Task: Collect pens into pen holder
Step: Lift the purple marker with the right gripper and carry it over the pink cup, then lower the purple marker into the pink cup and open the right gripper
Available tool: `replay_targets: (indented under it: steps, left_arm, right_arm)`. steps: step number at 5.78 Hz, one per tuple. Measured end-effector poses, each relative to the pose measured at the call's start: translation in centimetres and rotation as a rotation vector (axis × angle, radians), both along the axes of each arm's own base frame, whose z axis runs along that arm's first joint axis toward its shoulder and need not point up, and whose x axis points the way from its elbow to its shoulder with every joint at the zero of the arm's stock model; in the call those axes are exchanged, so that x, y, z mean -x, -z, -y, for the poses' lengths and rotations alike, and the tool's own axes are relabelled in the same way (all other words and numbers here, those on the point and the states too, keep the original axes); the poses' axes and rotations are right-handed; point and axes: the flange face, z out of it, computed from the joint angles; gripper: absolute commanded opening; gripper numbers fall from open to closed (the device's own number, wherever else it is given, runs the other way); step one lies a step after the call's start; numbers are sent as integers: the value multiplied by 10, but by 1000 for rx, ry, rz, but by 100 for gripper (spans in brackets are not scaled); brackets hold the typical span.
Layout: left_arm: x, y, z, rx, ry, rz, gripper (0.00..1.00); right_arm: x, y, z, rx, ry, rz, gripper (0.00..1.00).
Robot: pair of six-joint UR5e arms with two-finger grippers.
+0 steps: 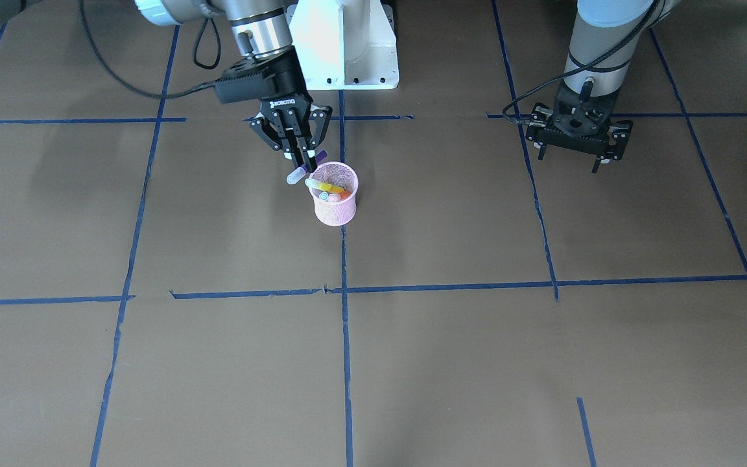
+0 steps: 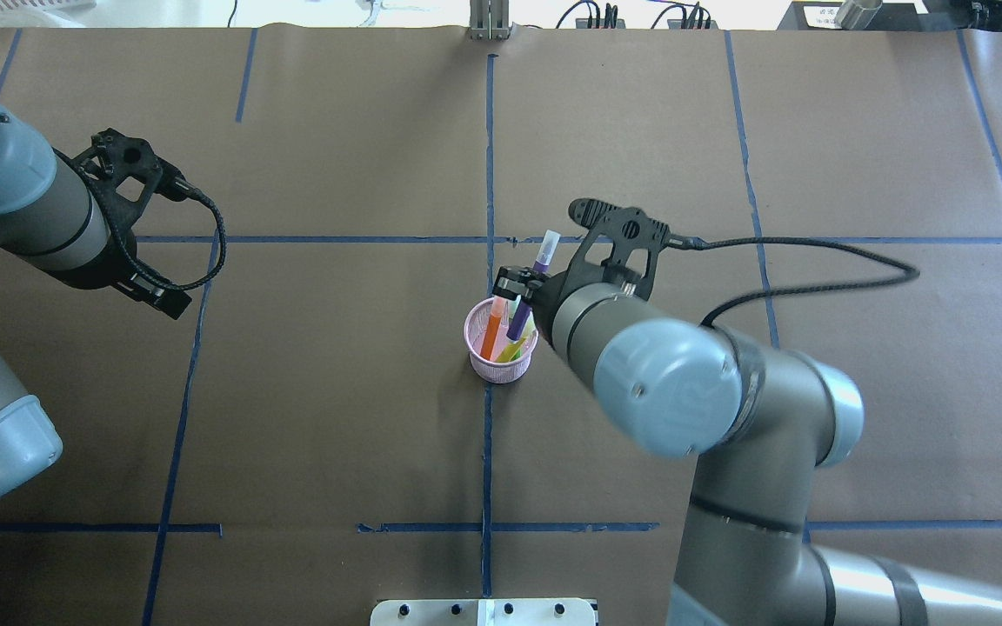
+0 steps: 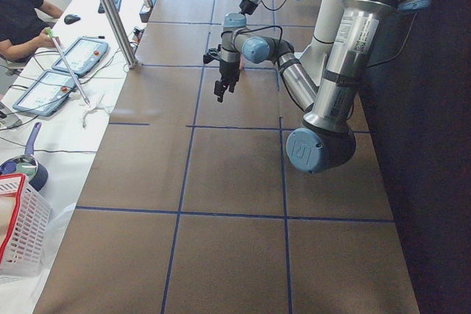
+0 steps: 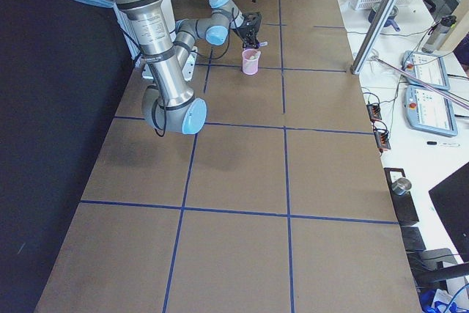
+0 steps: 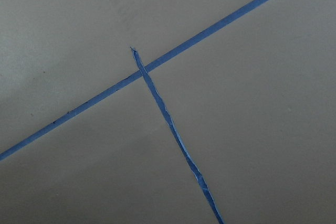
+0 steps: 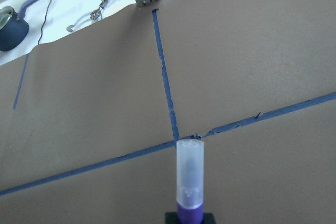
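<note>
The pink mesh pen holder [image 1: 335,206] stands near the table's middle, also seen in the overhead view [image 2: 501,363] and the right side view [image 4: 250,61]. An orange pen [image 2: 492,336] and a green pen [image 2: 514,349] lean inside it. My right gripper [image 1: 302,159] is shut on the purple pen [image 1: 296,174], which is tilted at the holder's rim. From overhead, its dark end lies over the cup [image 2: 519,323] and its pale cap points away. The cap shows in the right wrist view [image 6: 190,182]. My left gripper [image 1: 571,159] hangs open and empty, far from the holder.
Blue tape lines [image 1: 345,285] cross the brown table. The white robot base [image 1: 346,42] stands just behind the holder. The left wrist view shows only the table and tape [image 5: 157,95]. Desks with tablets [image 4: 425,71] and a person [image 3: 22,12] lie beyond the table's far edge.
</note>
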Motion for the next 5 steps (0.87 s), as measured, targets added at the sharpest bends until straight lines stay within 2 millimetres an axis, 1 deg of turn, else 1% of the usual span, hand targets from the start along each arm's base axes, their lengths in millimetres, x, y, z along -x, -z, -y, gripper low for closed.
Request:
replay_targets:
  steps: [1,2,3,4,5]
  left_arm:
    - [0,-1,0,3,-3,-1,92]
    - [0,-1,0,4,-5,-1,92]
    - [-1,-1,0,4,-5,-2,93]
    - [-1,-1,0,5,-4,-2,93]
    - [0,-1,0,4,-4,-3,93]
  right_arm:
    - [16,0,-22,-79,-100,-33,0]
    - [29,-1,-40,-142,-173,-62,0]
    - [42,-5,-48,-177,-216,-92,0]
    - [60,-8,-50,-205,-252,-123,0]
    - [70,-5,-50,-214,-266,-133,10]
